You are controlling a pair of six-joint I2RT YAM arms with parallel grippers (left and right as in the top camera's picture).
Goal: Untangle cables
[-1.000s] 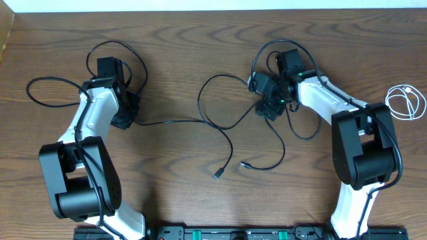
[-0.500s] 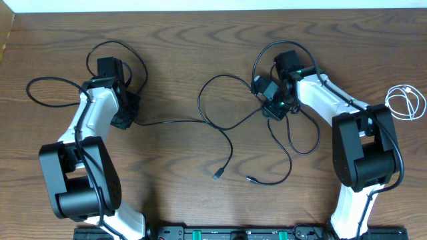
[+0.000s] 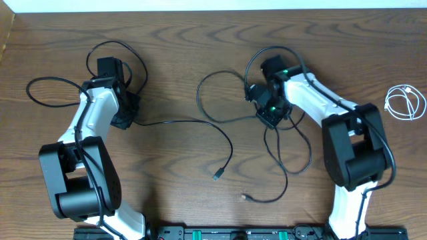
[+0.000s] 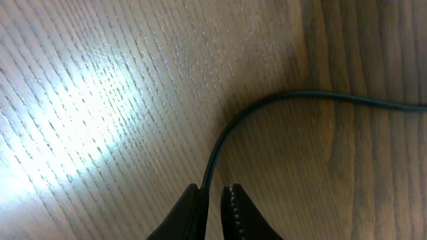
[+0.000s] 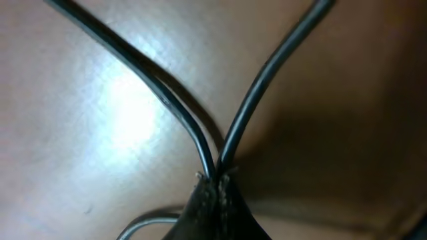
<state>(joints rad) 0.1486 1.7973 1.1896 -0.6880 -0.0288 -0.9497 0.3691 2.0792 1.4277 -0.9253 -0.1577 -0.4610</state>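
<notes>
Where black cables (image 5: 254,99) converge, right gripper (image 5: 217,180) pinches both.

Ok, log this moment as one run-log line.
left gripper: slightly open above black cable | right gripper: shut on two black strands | white cable: coiled apart, untouched

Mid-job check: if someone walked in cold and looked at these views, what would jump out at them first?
The black cables sprawl in loose loops across the middle of the table, and the right arm is pinching them. The left gripper is slightly open above a single strand at the left, and the right gripper is shut where two strands meet, right of centre. A coiled white cable lies apart near the right edge.
</notes>
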